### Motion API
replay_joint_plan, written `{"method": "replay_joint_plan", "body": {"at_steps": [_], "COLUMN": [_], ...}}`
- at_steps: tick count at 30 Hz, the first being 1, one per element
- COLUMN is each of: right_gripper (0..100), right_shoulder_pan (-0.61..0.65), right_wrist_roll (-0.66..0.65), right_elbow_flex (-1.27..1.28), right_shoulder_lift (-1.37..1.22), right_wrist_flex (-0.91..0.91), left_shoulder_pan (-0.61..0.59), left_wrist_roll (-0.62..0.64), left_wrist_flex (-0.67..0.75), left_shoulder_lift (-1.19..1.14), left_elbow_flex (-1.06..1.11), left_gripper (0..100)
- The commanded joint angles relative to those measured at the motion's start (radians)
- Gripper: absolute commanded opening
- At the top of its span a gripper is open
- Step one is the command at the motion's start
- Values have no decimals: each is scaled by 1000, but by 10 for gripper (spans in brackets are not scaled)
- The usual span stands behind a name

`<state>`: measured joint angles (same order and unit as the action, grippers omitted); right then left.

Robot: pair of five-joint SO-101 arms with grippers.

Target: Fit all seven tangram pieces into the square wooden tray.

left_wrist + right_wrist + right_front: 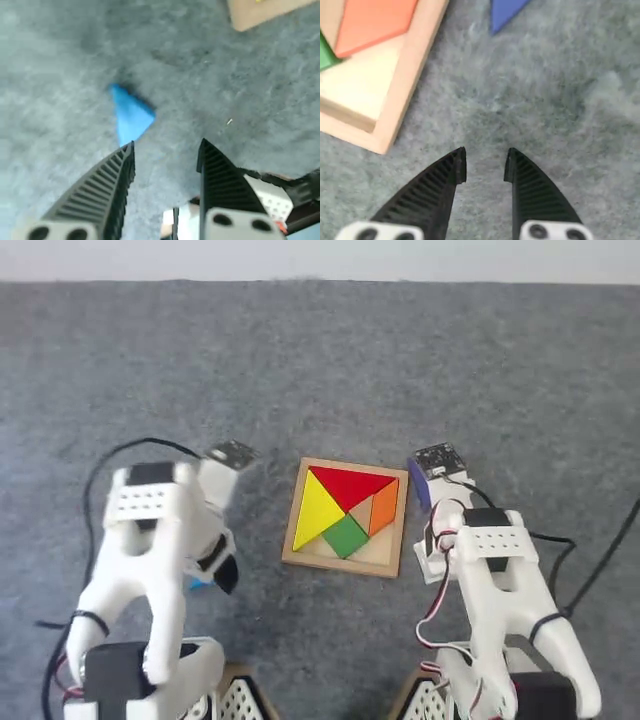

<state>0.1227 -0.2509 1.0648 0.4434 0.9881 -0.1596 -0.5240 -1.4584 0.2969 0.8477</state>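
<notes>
left gripper (167, 144): fingers spread, gripping nothing. light blue triangle (131, 114) flat on carpet (235, 75) just past one fingertip, long axis running away from it, sharp corner at far end. right gripper (485, 150) spread too, empty. dark blue piece (506, 12) well ahead, tip aimed back at fingers, wooden tray (405, 85) off to one side.

We see left arm (140, 570), right arm (500, 580): white moulded shells, black motor blocks, black cables (130, 444) trailing. Left gripper (165, 145), right gripper (485, 162): black ribbed fingers (107, 185), pointed tips, white screw-holed mounts.
</notes>
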Motion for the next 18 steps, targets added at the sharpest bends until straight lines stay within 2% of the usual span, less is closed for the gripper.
{"method": "replay_joint_plan", "body": {"at_steps": [1, 9, 18], "right_gripper": [125, 126, 127], "right_shoulder_pan": [7, 7, 7], "right_wrist_roll": [5, 5, 3], "right_elbow_flex": [-31, -31, -31], "right_shoulder_lift": [-2, -2, 4], "right_wrist_flex": [-13, -13, -13], "left_shoulder_pan": [35, -64, -60], "left_wrist_roll": [-8, -23, -43], "left_wrist_flex": [74, 196, 269], "left_shoulder_lift": [38, 38, 37], "left_elbow_flex": [42, 91, 176], "left_gripper": [199, 199, 199]}}
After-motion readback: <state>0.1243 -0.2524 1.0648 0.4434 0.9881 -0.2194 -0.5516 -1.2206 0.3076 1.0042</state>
